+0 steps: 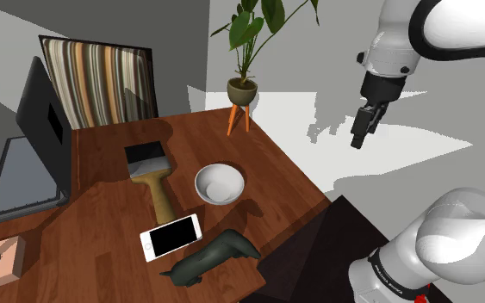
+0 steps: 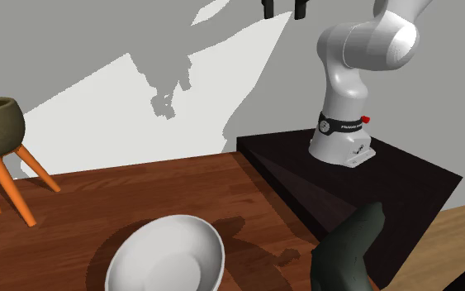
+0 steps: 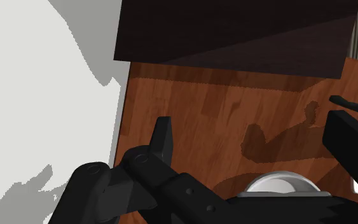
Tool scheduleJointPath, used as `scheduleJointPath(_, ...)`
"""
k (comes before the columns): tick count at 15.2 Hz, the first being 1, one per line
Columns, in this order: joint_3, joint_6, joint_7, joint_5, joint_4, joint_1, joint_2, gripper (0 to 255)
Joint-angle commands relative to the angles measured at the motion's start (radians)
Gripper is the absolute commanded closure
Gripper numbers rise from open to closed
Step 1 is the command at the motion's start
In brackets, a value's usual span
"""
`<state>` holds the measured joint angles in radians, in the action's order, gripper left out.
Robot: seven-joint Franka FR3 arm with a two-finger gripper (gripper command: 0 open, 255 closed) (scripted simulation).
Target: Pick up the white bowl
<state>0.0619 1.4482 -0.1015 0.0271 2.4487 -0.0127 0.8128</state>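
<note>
Gripper (image 1: 358, 142) first: it hangs high in the air, well above the wooden table (image 1: 266, 163), and in the shoulder view it sits far to the right of everything on it. Both black fingers (image 3: 161, 137) stand wide apart and hold nothing; the second exterior view catches their tips apart at its top edge.

Below me, the white bowl (image 1: 220, 183) sits upright on the table's near half, well apart from my fingers. In the wrist view the white bowl (image 3: 279, 184) peeks out just past my hand, between the two fingers.

Close by it lie a smartphone (image 1: 170, 237) with a dark screen, a wooden-handled brush (image 1: 150, 176) and a dark green object (image 1: 214, 254). My dark stand (image 1: 318, 250) touches the table's edge. Farther off are a potted plant (image 1: 243, 86) on orange legs and an open laptop (image 1: 34, 146).
</note>
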Motion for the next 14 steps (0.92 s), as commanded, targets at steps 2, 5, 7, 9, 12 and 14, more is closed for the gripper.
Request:
scheduleJointPath(2, 0.004, 0.038, 0.006, -0.005, 0.014, 0.001, -0.021, 0)
scheduleJointPath(5, 0.016, 0.152, 0.022, -0.017, 0.046, 0.003, -0.093, 0)
scheduleJointPath(7, 0.024, 0.228, 0.033, -0.024, 0.060, 0.004, -0.148, 0)
scheduleJointPath(9, 0.033, 0.304, 0.043, -0.030, 0.068, 0.006, -0.208, 0)
scheduleJointPath(12, 0.045, 0.414, 0.059, -0.036, 0.068, 0.006, -0.307, 0)
scheduleJointPath(14, 0.053, 0.485, 0.070, -0.038, 0.061, 0.006, -0.378, 0)
